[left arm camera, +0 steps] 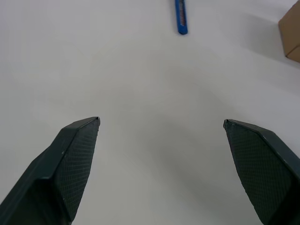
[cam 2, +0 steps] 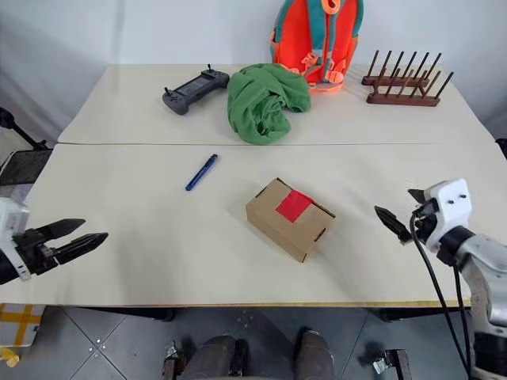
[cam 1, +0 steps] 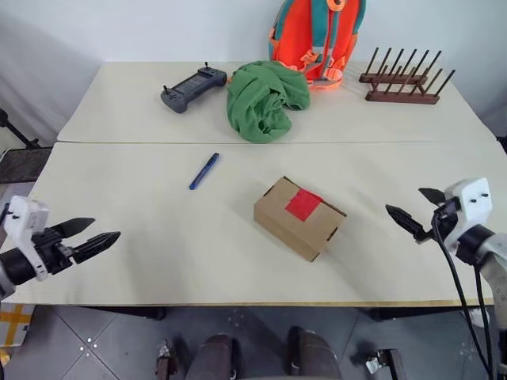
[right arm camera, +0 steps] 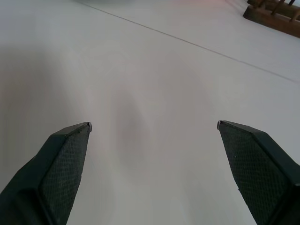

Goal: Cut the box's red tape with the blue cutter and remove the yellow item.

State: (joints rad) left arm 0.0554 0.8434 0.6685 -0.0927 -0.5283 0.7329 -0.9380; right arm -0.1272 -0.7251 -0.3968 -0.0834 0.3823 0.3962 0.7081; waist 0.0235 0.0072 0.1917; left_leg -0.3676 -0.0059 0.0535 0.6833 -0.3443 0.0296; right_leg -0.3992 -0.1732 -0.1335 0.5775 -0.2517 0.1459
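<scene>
Hovering wide apart, left gripper (cam 1: 101,234) & right gripper (cam 1: 417,207) both splayed, empty; blue cutter (cam 1: 203,171) slim, flat on tabletop (cam 1: 142,237) — pinch may slip.

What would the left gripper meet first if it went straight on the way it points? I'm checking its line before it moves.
Probably the blue cutter. The left gripper, fingers open, points over bare table at it; the box sits off to one side.
</scene>
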